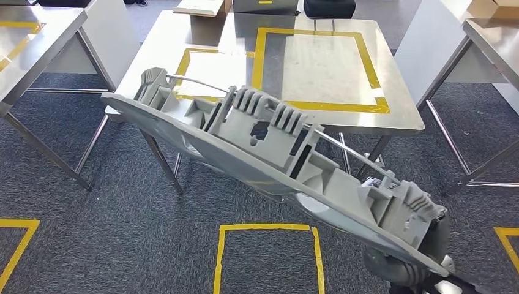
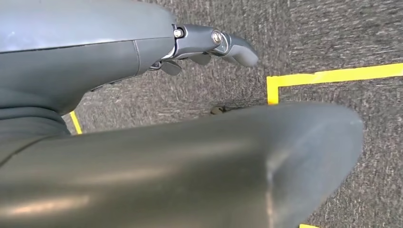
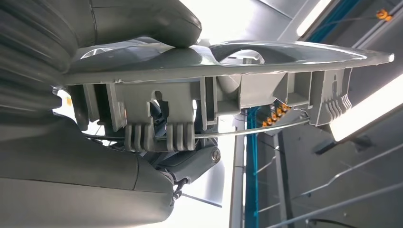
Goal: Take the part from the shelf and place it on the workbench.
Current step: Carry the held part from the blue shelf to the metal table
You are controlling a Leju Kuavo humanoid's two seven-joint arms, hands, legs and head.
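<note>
Above carpet, right hand [image 1: 407, 260] grips part [image 1: 269, 144]; far end overlaps workbench [image 1: 398, 113] edge.

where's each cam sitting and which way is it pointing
Head view: high on the body, facing forward and down at the workbench; right hand holds the grey part.
Left wrist view: behind the left hand, facing taped carpet.
Right wrist view: behind the right hand, facing up along the part toward ceiling lights.
Shared: part, head and right wrist.
</note>
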